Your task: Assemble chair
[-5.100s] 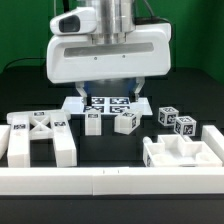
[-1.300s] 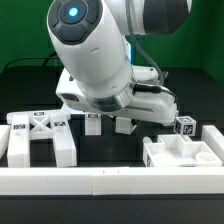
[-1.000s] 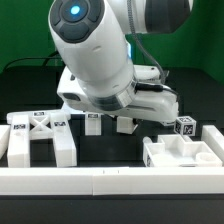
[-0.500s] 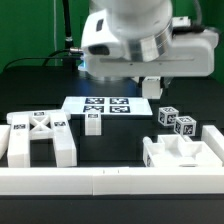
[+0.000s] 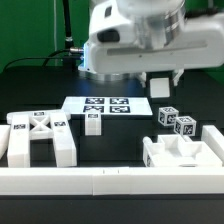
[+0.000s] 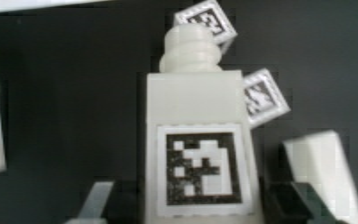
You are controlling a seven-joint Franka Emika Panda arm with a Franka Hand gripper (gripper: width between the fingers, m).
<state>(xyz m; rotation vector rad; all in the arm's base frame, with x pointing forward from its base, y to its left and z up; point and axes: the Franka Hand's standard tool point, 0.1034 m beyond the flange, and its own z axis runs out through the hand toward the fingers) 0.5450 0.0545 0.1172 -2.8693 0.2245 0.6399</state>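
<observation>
My gripper (image 5: 160, 80) is raised above the table and shut on a white pegged chair leg (image 5: 160, 88). In the wrist view the leg (image 6: 201, 120) with its black-and-white tag sits between my fingers (image 6: 98, 203), peg end pointing away from my gripper (image 6: 202, 206). The X-ribbed panel (image 5: 36, 136) lies at the exterior view's left. A second small leg (image 5: 93, 123) stands beside it. Two tagged cubes (image 5: 168, 116) (image 5: 185, 125) sit at the right. A notched block (image 5: 180, 153) lies at the front right.
The marker board (image 5: 104, 104) lies flat at the table's middle back. A long white border rail (image 5: 110, 182) runs along the front edge. The arm's large white body (image 5: 140, 40) hangs over the back of the table.
The arm came down over the table's middle, took the leg that stood right of the small leg, and lifted it. In the last half second it shifted slightly to the right.
</observation>
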